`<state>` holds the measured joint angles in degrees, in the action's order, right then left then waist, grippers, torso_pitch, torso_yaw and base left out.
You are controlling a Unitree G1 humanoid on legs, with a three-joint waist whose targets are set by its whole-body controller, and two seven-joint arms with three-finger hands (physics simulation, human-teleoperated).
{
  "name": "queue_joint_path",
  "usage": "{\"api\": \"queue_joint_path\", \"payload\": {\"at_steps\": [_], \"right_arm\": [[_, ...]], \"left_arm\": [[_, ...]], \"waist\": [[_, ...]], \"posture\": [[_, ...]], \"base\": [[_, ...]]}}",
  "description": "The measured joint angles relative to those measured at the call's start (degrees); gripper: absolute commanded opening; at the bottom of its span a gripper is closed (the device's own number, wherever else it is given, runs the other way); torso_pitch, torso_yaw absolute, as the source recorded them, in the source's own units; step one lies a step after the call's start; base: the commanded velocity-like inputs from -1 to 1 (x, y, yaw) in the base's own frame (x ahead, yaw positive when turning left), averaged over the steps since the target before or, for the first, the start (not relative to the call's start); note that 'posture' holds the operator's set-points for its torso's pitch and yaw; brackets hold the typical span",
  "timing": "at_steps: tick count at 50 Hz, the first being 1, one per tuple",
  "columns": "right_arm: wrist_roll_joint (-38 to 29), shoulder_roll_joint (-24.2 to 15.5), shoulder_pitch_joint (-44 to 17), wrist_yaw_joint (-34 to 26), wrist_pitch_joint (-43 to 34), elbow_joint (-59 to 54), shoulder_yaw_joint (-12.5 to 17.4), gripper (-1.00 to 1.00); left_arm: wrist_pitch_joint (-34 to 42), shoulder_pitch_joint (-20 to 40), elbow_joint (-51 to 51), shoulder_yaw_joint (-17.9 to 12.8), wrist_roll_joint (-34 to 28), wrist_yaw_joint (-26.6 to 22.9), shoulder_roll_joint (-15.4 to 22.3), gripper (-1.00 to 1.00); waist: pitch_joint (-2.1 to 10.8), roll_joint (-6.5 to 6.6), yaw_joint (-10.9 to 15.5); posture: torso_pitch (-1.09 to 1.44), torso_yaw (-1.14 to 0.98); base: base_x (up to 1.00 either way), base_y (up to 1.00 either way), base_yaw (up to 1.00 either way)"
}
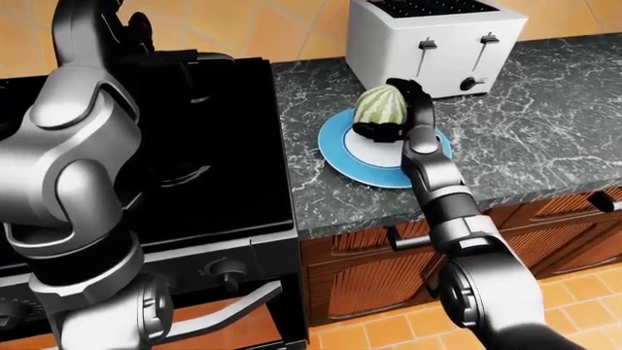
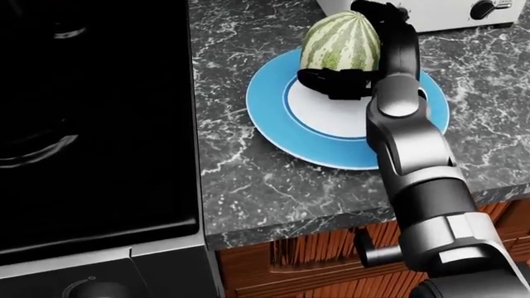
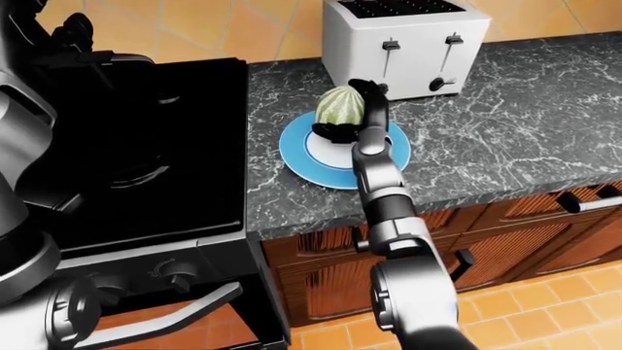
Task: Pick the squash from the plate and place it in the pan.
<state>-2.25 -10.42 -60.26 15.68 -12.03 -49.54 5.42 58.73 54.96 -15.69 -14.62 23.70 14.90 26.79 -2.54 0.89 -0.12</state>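
Note:
A green striped squash (image 2: 331, 34) stands upright on a blue-rimmed white plate (image 2: 278, 124) on the dark marble counter, in the upper middle of the head view. My right hand (image 2: 341, 49) is wrapped round it. One black finger (image 2: 331, 84) lies across the squash's lower side and the others (image 2: 374, 13) hook over its top right. The squash rests on the plate. A black pan (image 3: 146, 171) shows only as faint glints on the black stove to the left. My left hand (image 1: 131, 25) is raised at the top left of the left-eye view, its fingers unclear.
A white toaster (image 1: 428, 36) stands just beyond the plate. The black stove (image 1: 214, 146) borders the marble counter (image 1: 525, 131) on the left. Wooden cabinet drawers with dark handles (image 1: 603, 203) sit below the counter edge.

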Motion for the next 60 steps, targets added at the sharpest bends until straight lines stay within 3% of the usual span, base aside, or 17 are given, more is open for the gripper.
{"api": "queue_joint_path", "payload": {"at_steps": [6, 8, 10, 23, 32, 34, 35, 47, 60], "right_arm": [[0.0, -0.1, -0.4, 0.2, -0.2, -0.2, 0.0, 0.08], [0.0, -0.1, -0.5, 0.2, -0.3, -0.3, 0.0, -0.03], [0.0, -0.1, -0.7, 0.2, -0.3, -0.5, 0.0, -0.27], [0.0, -0.1, -0.8, 0.1, -3.8, 2.0, -0.2, -0.33], [0.0, -0.2, -1.1, 0.0, -6.0, 4.8, -0.3, -0.69], [0.0, -0.3, -1.2, -0.1, -6.1, 5.2, -0.4, -0.98], [0.0, -0.3, -1.3, -0.1, -6.2, 5.3, -0.3, -1.0], [-0.2, -0.5, -1.5, -1.2, -11.2, 11.2, -0.6, -1.0], [-0.6, -0.9, -2.5, -4.2, -23.6, 25.0, -0.8, -1.0]], "left_arm": [[0.0, -0.1, 0.1, 0.0, 0.1, 0.1, 0.0, 1.0], [0.0, -0.1, 0.2, 0.1, 0.1, 0.1, 0.0, 1.0], [0.0, -0.1, 0.2, 0.1, 0.1, 0.1, 0.0, 1.0], [0.1, 0.0, 0.0, 0.1, 0.2, 0.1, 0.0, 1.0], [-0.2, 0.0, 0.4, 0.3, 0.0, 0.0, -0.1, 1.0], [-0.2, 0.0, 0.4, 0.3, 0.0, 0.0, -0.1, 1.0], [-0.2, 0.0, 0.4, 0.3, 0.0, 0.0, -0.1, 1.0], [-0.2, 0.0, 0.3, 0.2, -0.1, 0.0, -0.1, 1.0], [0.1, 0.0, 0.1, -0.3, 0.2, 0.1, 0.3, 1.0]], "waist": [[-0.02, 0.02, 0.0], [-0.01, 0.02, -0.1], [-0.02, 0.03, -0.1], [-0.4, 0.12, -0.2], [-0.67, 0.13, -0.2], [-0.66, 0.1, -0.2], [-0.66, 0.08, -0.2], [-0.9, 0.1, -0.3], [-0.88, -0.08, -0.1]], "posture": [[0.0, 0.0], [0.0, 0.0], [0.0, 0.0], [0.0, 0.0], [0.0, 0.0], [0.0, 0.0], [0.0, 0.0], [0.0, 0.0], [0.0, 0.0]], "base": [[0.0, 0.0, 0.0], [0.0, 0.0, 0.0], [0.0, 0.0, 0.0], [0.0, 0.0, 0.0], [0.0, 0.0, 0.0], [0.0, 0.0, 0.0], [0.0, 0.0, 0.0], [0.0, 0.0, 0.0], [0.0, 0.0, 0.0]]}}
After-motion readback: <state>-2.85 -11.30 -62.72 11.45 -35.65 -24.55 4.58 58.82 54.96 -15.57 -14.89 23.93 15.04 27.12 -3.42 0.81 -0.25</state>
